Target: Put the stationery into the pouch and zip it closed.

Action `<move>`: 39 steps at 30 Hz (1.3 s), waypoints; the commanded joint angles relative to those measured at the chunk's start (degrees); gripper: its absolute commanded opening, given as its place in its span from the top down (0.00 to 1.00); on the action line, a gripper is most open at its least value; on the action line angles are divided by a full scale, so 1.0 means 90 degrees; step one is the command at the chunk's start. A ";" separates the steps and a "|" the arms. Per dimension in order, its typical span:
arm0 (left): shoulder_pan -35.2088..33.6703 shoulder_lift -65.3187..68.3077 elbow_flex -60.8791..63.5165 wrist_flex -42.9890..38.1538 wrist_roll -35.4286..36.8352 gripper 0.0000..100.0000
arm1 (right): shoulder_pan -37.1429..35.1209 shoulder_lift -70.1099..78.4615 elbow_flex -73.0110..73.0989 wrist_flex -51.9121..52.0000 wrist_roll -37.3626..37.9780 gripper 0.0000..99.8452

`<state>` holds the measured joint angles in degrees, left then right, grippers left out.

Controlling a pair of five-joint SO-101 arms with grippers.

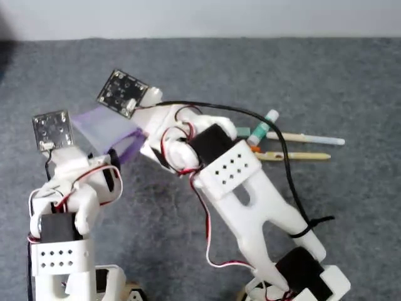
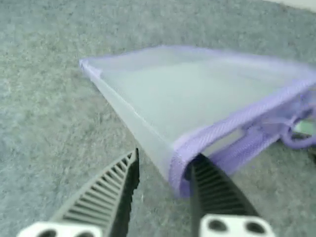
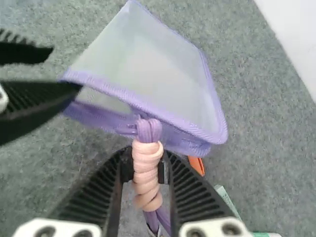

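Note:
The translucent purple pouch (image 1: 103, 128) hangs above the grey carpet between the two arms. My left gripper (image 2: 165, 163) is open, its fingers straddling one corner of the pouch (image 2: 197, 103); the binding rests against one finger (image 2: 212, 187). My right gripper (image 3: 144, 155) is shut on the pink and purple zipper pull cord (image 3: 146, 165) at the zip edge of the pouch (image 3: 143, 69). Stationery lies to the right of the pouch: two pens (image 1: 301, 138) and a green-capped stick (image 1: 263, 128). An orange piece (image 3: 196, 165) shows beside my right fingers.
The right arm's white body (image 1: 250, 188) and its black cable (image 1: 285, 150) cross over part of the stationery. The carpet ends at a pale wall (image 1: 200, 19) at the back. Bare carpet lies in front between the arm bases.

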<state>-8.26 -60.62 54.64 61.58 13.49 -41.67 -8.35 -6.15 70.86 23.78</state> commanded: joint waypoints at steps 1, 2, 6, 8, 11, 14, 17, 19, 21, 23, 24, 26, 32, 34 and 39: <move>0.0039 -0.0078 -0.0093 -0.0205 0.0059 0.89 | -0.0034 -0.0376 -0.0352 0.0063 0.0068 0.99; 0.0039 -0.0078 -0.0073 -0.0205 0.0059 0.89 | -0.0034 -0.0386 -0.0352 0.0063 0.0068 0.99; 0.0039 -0.0068 -0.0054 -0.0322 0.0059 0.94 | -0.0063 -0.0581 -0.0322 0.0181 0.0068 0.99; 0.0039 -0.0049 -0.0054 -0.0410 0.0059 0.99 | -0.0063 -0.0650 -0.0322 0.0347 0.0068 0.99; 0.0039 -0.0068 -0.0093 -0.0352 0.0068 0.99 | 0.0103 -0.0786 -0.0322 0.0611 0.0068 0.99; 0.0039 -0.0039 -0.0288 0.0088 0.0068 0.99 | 0.0425 -0.0923 -0.0322 0.0796 0.0068 0.99; 0.0039 -0.0039 -0.0464 0.0469 0.0068 0.99 | 0.0796 -0.0991 -0.0303 0.0855 0.0303 0.99; 0.0039 -0.0039 -0.0523 0.0586 0.0068 0.99 | 0.0991 -0.0991 -0.0303 0.0874 0.0459 0.99; 0.0020 -0.0039 -0.0552 0.0615 0.0068 0.99 | 0.1177 -0.0991 -0.0313 0.0884 0.0527 0.99; -0.0127 -0.0059 -0.0552 0.0596 0.0068 0.99 | 0.1343 -0.1001 -0.0313 0.0894 0.0615 0.99; -0.0205 -0.0059 -0.0552 0.0586 0.0068 0.99 | 0.1411 -0.1031 -0.0313 0.0894 0.0625 0.99; -0.0400 -0.0068 -0.0562 0.0615 0.0068 0.99 | 0.1441 -0.1109 -0.0303 0.0894 0.0654 0.99; -0.0537 -0.0068 -0.1040 0.1104 0.0059 0.99 | 0.1421 -0.1158 -0.0303 0.1070 0.0674 0.99; -0.0537 -0.0068 -0.1324 0.1289 0.0059 0.99 | 0.1421 -0.1167 -0.0322 0.1070 0.0654 0.99; -0.0527 -0.0068 -0.1968 0.1768 0.0059 0.99 | 0.1138 -0.1392 -0.0342 0.1118 0.0391 0.96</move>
<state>-11.96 -60.62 42.24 75.30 13.41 -30.42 -15.74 -6.24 80.18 29.23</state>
